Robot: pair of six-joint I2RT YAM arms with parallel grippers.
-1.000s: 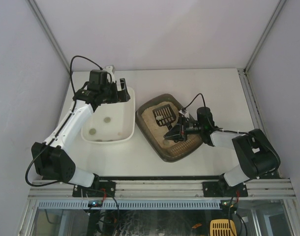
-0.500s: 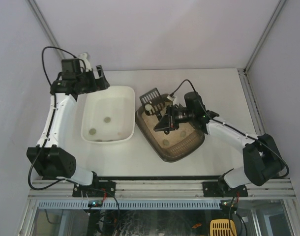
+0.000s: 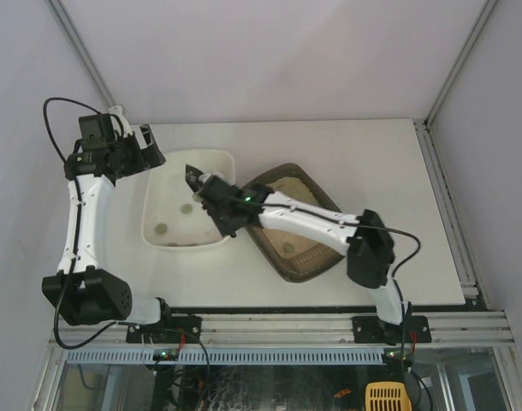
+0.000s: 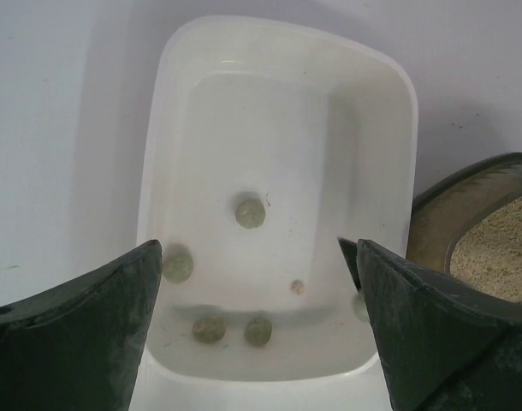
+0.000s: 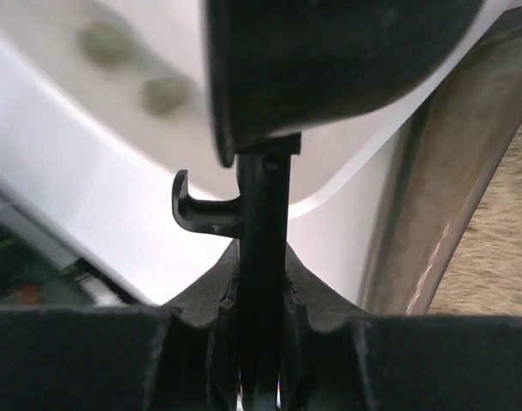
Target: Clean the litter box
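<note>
Meanwhile, on the left, the left gripper has drawn back toward the far-left corner of the bench, off the white tray it hovered over a second ago. Its jaws stand wide apart and hold nothing. The tray carries several greenish clumps (best seen from the left wrist).

Over the tray's right-hand wall now hangs the scoop, its handle clamped in the closed right gripper. A second ago the scoop lay down in the litter, and half a second ago it was raised over the box's far-left corner. So a sifted load is probably being carried across for tipping out, though whether the scoop holds anything cannot be told.

Just right of the tray sits the litter box, unmoved on the bench. It lies skewed, with its long axis running from far-left to near-right and its far short end turned toward the tray. One clump seems left in the litter, so another pass looks needed.
</note>
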